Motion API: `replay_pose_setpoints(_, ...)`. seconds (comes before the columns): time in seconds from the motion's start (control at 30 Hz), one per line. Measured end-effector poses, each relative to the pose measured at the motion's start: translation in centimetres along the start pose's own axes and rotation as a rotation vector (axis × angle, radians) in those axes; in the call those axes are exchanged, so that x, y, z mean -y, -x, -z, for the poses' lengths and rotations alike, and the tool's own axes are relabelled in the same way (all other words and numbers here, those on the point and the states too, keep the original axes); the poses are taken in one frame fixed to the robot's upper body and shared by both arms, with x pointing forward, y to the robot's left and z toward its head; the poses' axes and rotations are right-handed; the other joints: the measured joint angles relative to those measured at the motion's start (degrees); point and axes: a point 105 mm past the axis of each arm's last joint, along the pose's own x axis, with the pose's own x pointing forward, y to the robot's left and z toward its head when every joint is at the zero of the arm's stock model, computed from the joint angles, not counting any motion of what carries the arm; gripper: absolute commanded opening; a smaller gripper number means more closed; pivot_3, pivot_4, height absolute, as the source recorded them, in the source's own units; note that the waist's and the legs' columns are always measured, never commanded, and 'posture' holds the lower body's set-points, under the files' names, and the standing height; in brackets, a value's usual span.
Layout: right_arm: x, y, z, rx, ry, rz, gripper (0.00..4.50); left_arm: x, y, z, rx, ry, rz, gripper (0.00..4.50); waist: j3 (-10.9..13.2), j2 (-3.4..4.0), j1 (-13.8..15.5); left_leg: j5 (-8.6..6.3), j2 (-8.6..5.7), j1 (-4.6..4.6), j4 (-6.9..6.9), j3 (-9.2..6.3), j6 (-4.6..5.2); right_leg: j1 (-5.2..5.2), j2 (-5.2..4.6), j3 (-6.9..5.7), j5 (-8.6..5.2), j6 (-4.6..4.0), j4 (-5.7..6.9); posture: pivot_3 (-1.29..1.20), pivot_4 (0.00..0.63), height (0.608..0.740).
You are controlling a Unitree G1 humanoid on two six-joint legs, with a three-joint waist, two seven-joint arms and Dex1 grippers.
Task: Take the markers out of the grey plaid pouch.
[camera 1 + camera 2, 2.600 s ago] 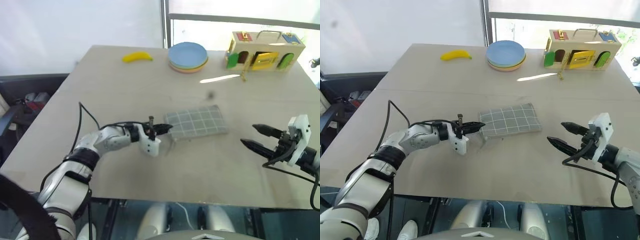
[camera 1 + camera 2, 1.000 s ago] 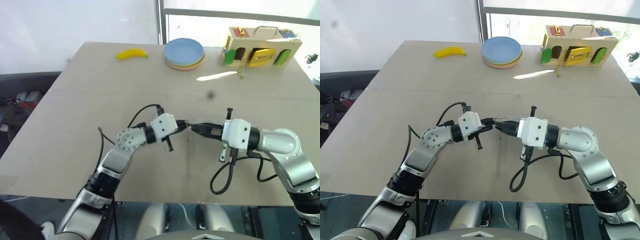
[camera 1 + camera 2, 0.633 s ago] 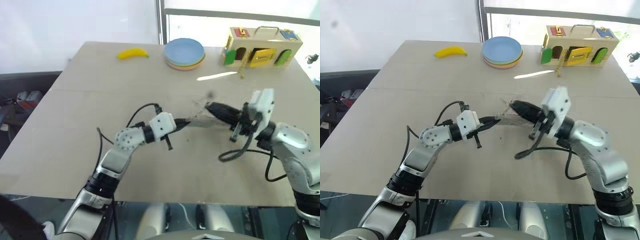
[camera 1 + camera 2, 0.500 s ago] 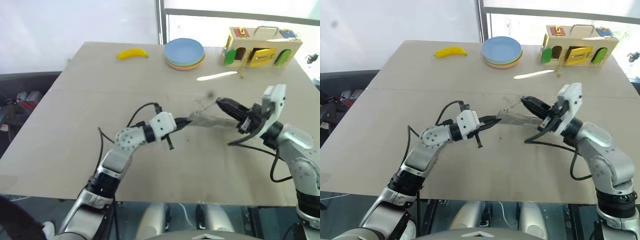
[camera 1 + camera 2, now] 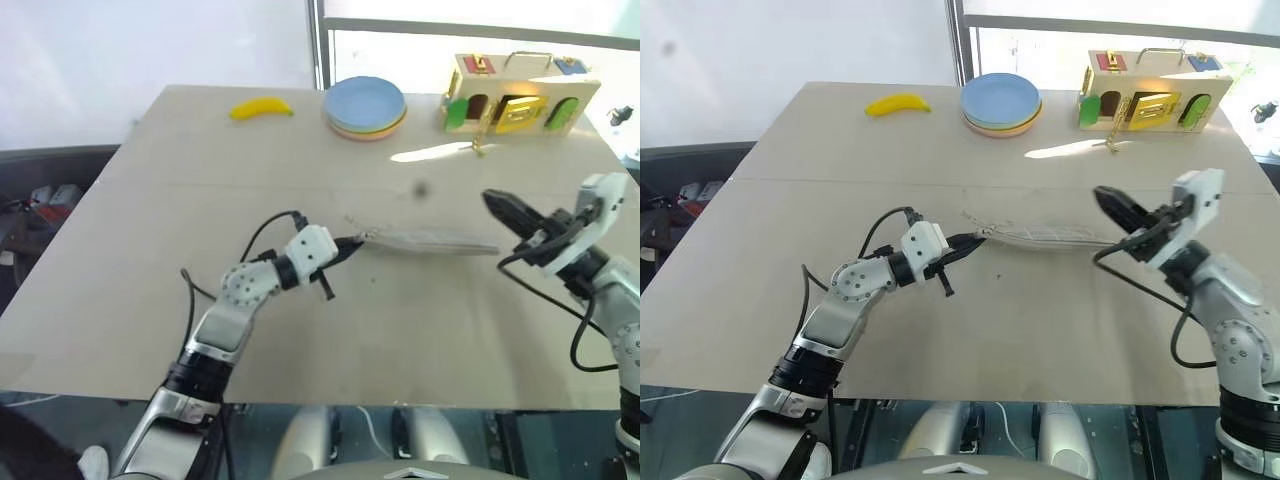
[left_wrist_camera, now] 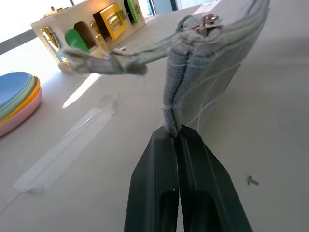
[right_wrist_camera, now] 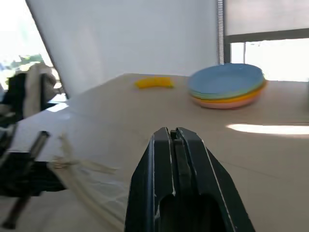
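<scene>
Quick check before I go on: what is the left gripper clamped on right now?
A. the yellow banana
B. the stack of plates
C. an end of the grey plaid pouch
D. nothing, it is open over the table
C. The left wrist view shows the left gripper with its two black fingers shut on the bunched end of the grey plaid pouch.

Looks like a robot test lab: bare beige worktop [image 5: 200, 150], toy banana [image 5: 260, 108], stacked plastic plates [image 5: 366, 107], wooden latch-board box [image 5: 520, 95], window behind.
</scene>
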Motion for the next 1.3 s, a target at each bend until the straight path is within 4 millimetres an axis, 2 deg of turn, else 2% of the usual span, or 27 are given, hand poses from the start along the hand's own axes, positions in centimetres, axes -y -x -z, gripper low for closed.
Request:
replay_pose_setpoints(0.1,-2.3,-0.8,0.4,-0.026,0.019,-0.1,0.07,0.0,-0.2,0.0,0.0,0.013,-0.006,0.0,0.0,-0.01,0.13,-0.02,-0.04,-0.02,0.02,0.0,0.04,0.0,-0.05,-0.01,0.0,0.0,-0.03,0.0,0.15,0.74)
replay_pose_setpoints(0.13,-2.9,-1.1,0.7,-0.047,0.035,-0.12,0.31,0.0,-0.2,0.1,-0.002,0.017,-0.007,0.0,0.0,-0.01,0.13,-0.03,-0.05,-0.02,0.02,0.0,0.04,0.0,-0.06,-0.01,0.0,0.0,-0.04,0.0,0.15,0.74)
replay_pose_setpoints(0.23,-4.5,-1.5,2.7,-0.15,0.089,-0.186,1.34,0.1,-0.3,0.0,-0.001,0.017,-0.006,0.0,0.01,-0.01,0.09,-0.03,-0.05,-0.03,0.02,0.01,0.04,0.0,-0.05,-0.02,0.0,0.0,-0.05,0.0,0.15,0.74)
replay_pose_setpoints(0.33,-5.3,-1.8,4.3,-0.256,0.189,-0.241,2.71,0.2,-0.3,-0.1,-0.002,-0.017,0.003,0.0,0.01,-0.02,0.08,-0.02,-0.05,-0.02,0.02,0.0,0.04,-0.01,-0.03,-0.03,0.0,0.0,-0.05,0.0,0.15,0.74)
replay_pose_setpoints(0.37,-5.4,-2.2,4.2,-0.26,0.215,-0.244,3.15,0.3,-0.3,-0.2,-0.001,-0.058,0.013,0.0,0.02,-0.03,0.08,-0.02,-0.05,-0.02,0.02,0.0,0.04,-0.01,-0.03,-0.02,0.0,0.0,-0.05,0.0,0.15,0.74)
replay_pose_setpoints(0.5,-5.3,-3.2,2.7,-0.225,0.286,-0.249,3.15,0.5,-0.5,-1.0,0.014,-0.223,0.046,0.0,0.02,-0.04,0.09,-0.02,-0.05,-0.02,0.02,0.0,0.03,-0.01,-0.03,-0.02,0.0,0.0,-0.06,0.0,0.15,0.74)
replay_pose_setpoints(0.63,-5.3,-3.6,2.6,-0.243,0.288,-0.257,3.15,1.2,-0.5,-0.6,0.004,-0.354,0.085,0.0,0.03,-0.04,0.13,-0.02,-0.05,-0.08,0.01,0.0,0.03,-0.01,-0.06,-0.03,0.0,0.0,-0.14,0.0,0.15,0.74)
replay_pose_setpoints(0.9,-5.9,-4.3,4.4,-0.413,0.17,-0.289,3.15,2.2,-1.5,-1.3,0.048,-0.532,0.127,0.0,0.03,-0.06,0.06,-0.03,-0.04,-0.12,-0.04,-0.03,0.04,-0.07,-0.19,-0.05,0.0,-0.01,-0.16,0.0,0.15,0.74)
replay_pose_setpoints(1.13,-5.5,-4.8,5.8,-0.485,0.088,-0.243,3.15,2.4,-1.6,-1.5,0.068,-0.549,0.124,0.0,0.03,-0.05,0.09,0.03,-0.07,-0.53,-0.02,-0.07,-0.06,-0.45,-0.25,-0.1,0.01,-0.01,-0.15,0.0,0.15,0.74)
replay_pose_setpoints(1.23,-5.5,-4.6,6.0,-0.503,0.082,-0.246,2.38,2.3,-1.6,-1.6,0.069,-0.545,0.119,0.0,0.03,-0.05,0.06,0.11,-0.09,-0.8,0.05,-0.14,-0.2,-0.67,-0.25,-0.17,0.01,-0.01,-0.15,0.0,0.15,0.74)
replay_pose_setpoints(1.3,-5.6,-4.7,6.0,-0.503,0.075,-0.251,1.44,2.3,-1.6,-1.6,0.069,-0.542,0.118,0.0,0.03,-0.05,0.06,0.12,-0.1,-0.81,0.05,-0.14,-0.2,-0.68,-0.24,-0.18,0.01,0.0,-0.15,0.0,0.15,0.74)
